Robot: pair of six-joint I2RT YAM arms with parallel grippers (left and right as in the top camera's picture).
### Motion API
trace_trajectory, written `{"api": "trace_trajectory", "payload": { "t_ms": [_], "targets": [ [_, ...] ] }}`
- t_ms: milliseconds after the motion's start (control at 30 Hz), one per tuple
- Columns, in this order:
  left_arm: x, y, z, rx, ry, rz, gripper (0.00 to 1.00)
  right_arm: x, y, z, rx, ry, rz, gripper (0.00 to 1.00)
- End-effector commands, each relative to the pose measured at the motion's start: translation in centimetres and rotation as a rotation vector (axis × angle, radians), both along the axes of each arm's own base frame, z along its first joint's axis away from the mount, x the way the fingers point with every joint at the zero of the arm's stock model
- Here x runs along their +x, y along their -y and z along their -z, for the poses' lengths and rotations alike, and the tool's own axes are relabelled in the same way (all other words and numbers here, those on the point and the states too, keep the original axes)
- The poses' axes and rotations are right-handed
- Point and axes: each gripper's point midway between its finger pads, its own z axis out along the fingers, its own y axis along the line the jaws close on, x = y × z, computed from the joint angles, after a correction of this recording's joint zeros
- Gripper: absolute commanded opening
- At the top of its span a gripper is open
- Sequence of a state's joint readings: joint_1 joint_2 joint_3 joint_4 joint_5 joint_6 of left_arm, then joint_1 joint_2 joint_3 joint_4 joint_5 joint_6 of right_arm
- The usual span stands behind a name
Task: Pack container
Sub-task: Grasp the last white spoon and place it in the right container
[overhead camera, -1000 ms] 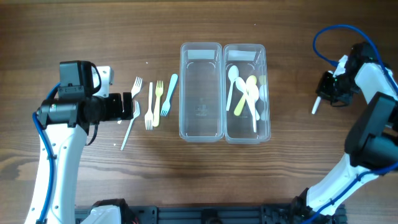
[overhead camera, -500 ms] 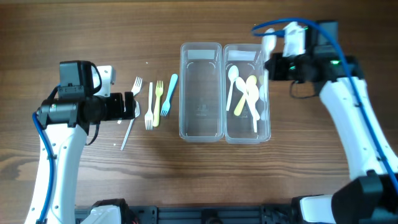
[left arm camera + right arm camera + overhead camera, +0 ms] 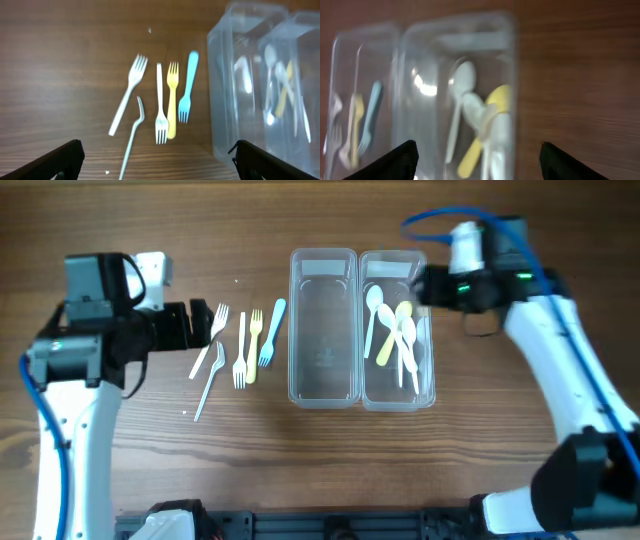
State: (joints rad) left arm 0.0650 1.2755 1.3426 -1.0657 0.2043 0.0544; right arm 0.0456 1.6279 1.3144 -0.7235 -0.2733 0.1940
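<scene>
**Spoons in the right-hand container, forks on the desk, both end effectors apart**

Two clear plastic containers stand touching side by side at the centre of the overhead view, long sides upright in the frame. The right-hand container [image 3: 428, 370] holds a loose pile of spoons, among them a white spoon [image 3: 373, 310] and a yellow spoon [image 3: 392, 338]. The left-hand container [image 3: 323, 395] stands between it and the forks.

On the desk [image 3: 320, 470], just left of the containers, lie a blue fork [image 3: 188, 85], a yellow fork [image 3: 172, 100] and a white fork [image 3: 160, 102], roughly parallel. Two more pale forks lie angled at their left.

The left end effector [image 3: 156, 150] hovers beside the forks at centre left, its fingers spread wide with nothing between them. The right end effector [image 3: 477, 155] hangs over the upper right corner of the right-hand container, fingers likewise apart and holding nothing.
</scene>
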Motion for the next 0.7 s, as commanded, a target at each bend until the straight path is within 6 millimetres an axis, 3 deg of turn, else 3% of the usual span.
{"api": "trace_trajectory", "payload": {
  "t_ms": [0,100,167,233,400,533,600,667],
  "targets": [
    [0.1,-1.4,-2.7,0.052,0.041,-0.059,0.98,1.1,7.6,-3.9,-0.016,0.105,0.203,0.77],
    [-0.1,-1.5,-2.5,0.061,0.025,-0.065,0.99,1.1,13.2,-5.8,-0.079,0.196,0.269,0.82],
    [-0.3,-1.5,-1.8,0.06,-0.011,-0.063,0.99,0.7,15.2,-6.1,-0.081,0.201,0.322,0.86],
    [-0.6,-1.5,0.0,0.061,-0.093,-0.054,0.96,0.4,16.5,-6.1,-0.08,0.198,0.358,1.0],
    [0.4,-1.6,5.5,0.081,-0.295,0.008,0.93,0.3,16.7,-6.1,-0.059,0.191,0.382,1.0],
    [0.9,-0.8,10.8,0.104,-0.462,0.129,0.81,0.2,16.6,-6.0,-0.041,0.183,0.393,1.0],
    [0.8,0.0,12.6,0.125,-0.518,0.196,0.76,0.2,16.6,-6.0,-0.041,0.183,0.393,1.0],
    [0.7,0.1,14.0,0.195,-0.567,0.225,0.77,0.2,16.6,-6.0,-0.041,0.183,0.393,1.0]
  ]
}}
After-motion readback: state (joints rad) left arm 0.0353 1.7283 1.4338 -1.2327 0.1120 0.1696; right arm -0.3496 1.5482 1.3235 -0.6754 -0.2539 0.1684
